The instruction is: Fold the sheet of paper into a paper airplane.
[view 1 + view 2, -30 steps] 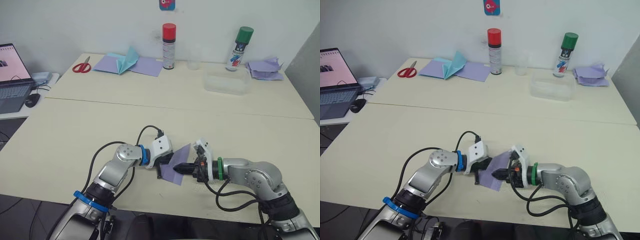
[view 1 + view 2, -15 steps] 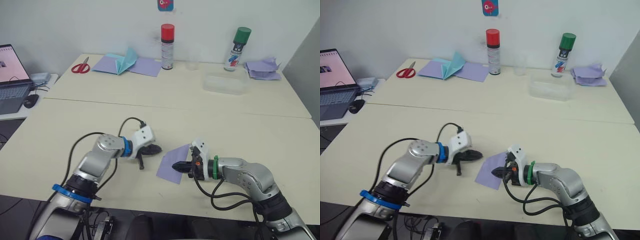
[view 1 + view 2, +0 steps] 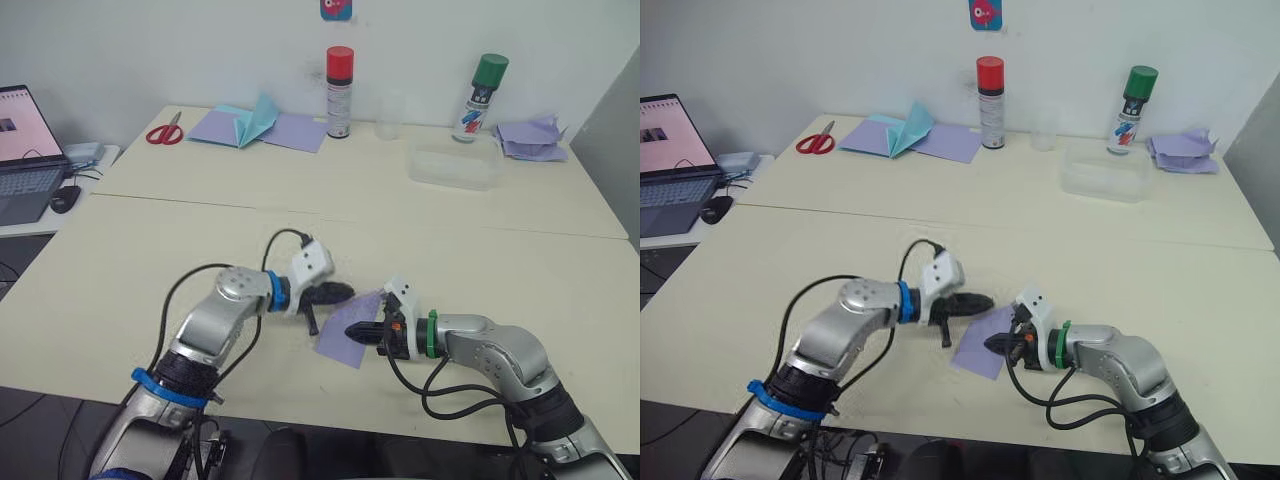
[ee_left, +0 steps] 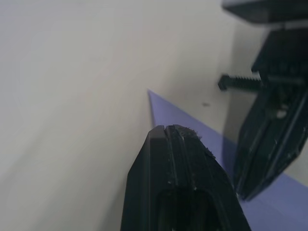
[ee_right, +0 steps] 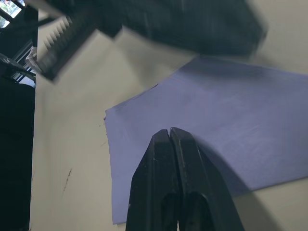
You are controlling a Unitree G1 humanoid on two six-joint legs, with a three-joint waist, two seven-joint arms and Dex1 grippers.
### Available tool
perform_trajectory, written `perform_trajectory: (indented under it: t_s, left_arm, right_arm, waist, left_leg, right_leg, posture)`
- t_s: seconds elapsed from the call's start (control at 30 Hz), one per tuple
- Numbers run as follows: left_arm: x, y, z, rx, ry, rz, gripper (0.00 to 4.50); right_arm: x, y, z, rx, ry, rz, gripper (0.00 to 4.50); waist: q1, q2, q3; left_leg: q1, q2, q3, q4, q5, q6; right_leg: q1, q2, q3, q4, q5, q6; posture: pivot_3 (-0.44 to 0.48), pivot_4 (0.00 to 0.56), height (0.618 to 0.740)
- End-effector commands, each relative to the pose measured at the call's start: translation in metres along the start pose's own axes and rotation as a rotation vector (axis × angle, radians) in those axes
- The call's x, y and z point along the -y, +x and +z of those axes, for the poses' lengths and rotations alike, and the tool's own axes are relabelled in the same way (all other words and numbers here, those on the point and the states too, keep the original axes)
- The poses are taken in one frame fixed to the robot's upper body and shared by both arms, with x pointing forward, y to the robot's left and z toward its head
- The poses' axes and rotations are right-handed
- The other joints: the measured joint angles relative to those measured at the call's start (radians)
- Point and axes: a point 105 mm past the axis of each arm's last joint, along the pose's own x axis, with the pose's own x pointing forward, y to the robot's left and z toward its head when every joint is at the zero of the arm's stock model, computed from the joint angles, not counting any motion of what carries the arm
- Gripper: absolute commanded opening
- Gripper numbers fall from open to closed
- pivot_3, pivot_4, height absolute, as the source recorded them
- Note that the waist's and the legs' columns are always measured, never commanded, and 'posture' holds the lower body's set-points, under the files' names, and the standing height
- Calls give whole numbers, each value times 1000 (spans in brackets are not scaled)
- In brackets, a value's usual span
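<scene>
Beige counter (image 3: 120, 270) bears the sheet of paper (image 3: 345, 335), right end effector (image 3: 352, 333) pressed closed on its middle, left end effector (image 3: 340, 292), also closed, near its far corner.

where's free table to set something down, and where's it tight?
Free: the near table left of the left gripper, and its right side beyond the right gripper. Also the far table between the scissors and the clear tray, nearer than the cans.

Tight: both grippers meet at the paper; the far edge holds papers and cans.
</scene>
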Motion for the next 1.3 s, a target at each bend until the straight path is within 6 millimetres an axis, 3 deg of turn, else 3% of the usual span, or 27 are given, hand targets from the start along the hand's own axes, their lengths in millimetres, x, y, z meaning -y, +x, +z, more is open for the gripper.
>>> perform_trajectory:
  t_s: [0.03,0.23,0.37,0.73,1.03,1.3]
  left_arm:
    - [3,2,-9,-46,57,-8,0]
    - [8,4,-29,-97,47,-16,0]
    - [10,4,-32,-99,42,-26,0]
    - [10,4,-35,-122,68,-40,0]
    - [17,2,-48,-174,80,-72,0]
    - [19,1,-59,-218,93,-83,0]
  right_arm:
    - [5,-10,2,14,-6,-35,14]
    - [-16,-29,19,146,-225,53,14]
    - [-1,-29,13,144,-258,-35,14]
    - [43,-19,-18,114,-133,-264,14]
    - [74,-27,-11,164,-53,-443,14]
    - [89,-31,-9,211,11,-560,14]
  waist:
    - [1,0,0]
    - [3,0,1]
    - [2,0,1]
    - [2,0,0]
    - [1,0,-1]
    - [-1,0,-2]
  left_leg:
    - [0,0,0,0,0,0]
    - [-1,-2,0,0,0,0]
    - [0,-1,0,0,0,0]
    - [1,0,1,0,0,0]
    - [7,0,0,0,0,0]
    - [18,0,1,-2,0,0]
  right_leg:
    - [0,0,0,0,0,0]
    - [0,0,-1,-1,0,0]
    - [0,0,-1,-1,0,0]
    - [1,0,0,0,0,0]
    - [7,0,0,0,0,0]
    - [19,-1,1,-2,0,0]
  posture:
    - [0,150,740]
    - [0,150,740]
    - [0,150,740]
    - [0,150,740]
    - [0,150,740]
    - [0,150,740]
